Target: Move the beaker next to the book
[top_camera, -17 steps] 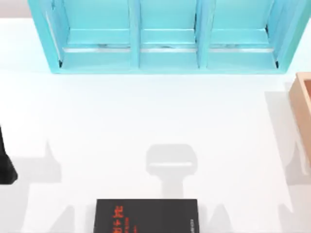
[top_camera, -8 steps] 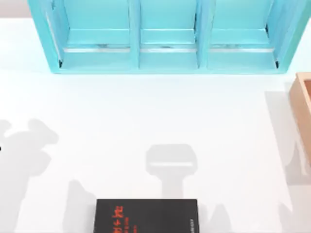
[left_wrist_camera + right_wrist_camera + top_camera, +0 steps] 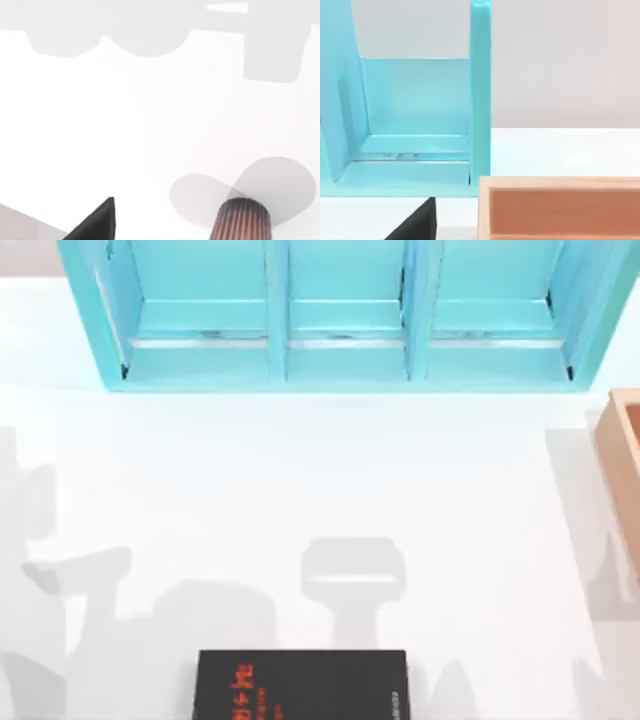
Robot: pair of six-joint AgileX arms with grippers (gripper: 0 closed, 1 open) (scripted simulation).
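On the white table [image 3: 300, 470] the biggest thing is the blue shelf [image 3: 340, 360] along the far side, with a tan wooden box [image 3: 625, 470] at the right edge and the black book [image 3: 300, 685] lying flat at the near edge, about midway across. The left wrist view shows a brown ribbed cup [image 3: 242, 220] that I take to be the beaker. It stands upright on bare table close to the left gripper [image 3: 100, 222], and how far it is from the book cannot be told. Whether that gripper is open or closed I cannot tell, nor whether it has hold of anything. The right gripper [image 3: 420, 222] is parked facing the shelf and box, its state equally unclear. The step in hand looks like the approach and grasp, so the carry is all to come. To do it well, the left arm should take the beaker squarely around its wall, keep it upright, lift it clear, and set it on bare table just beside the book, not on the cover
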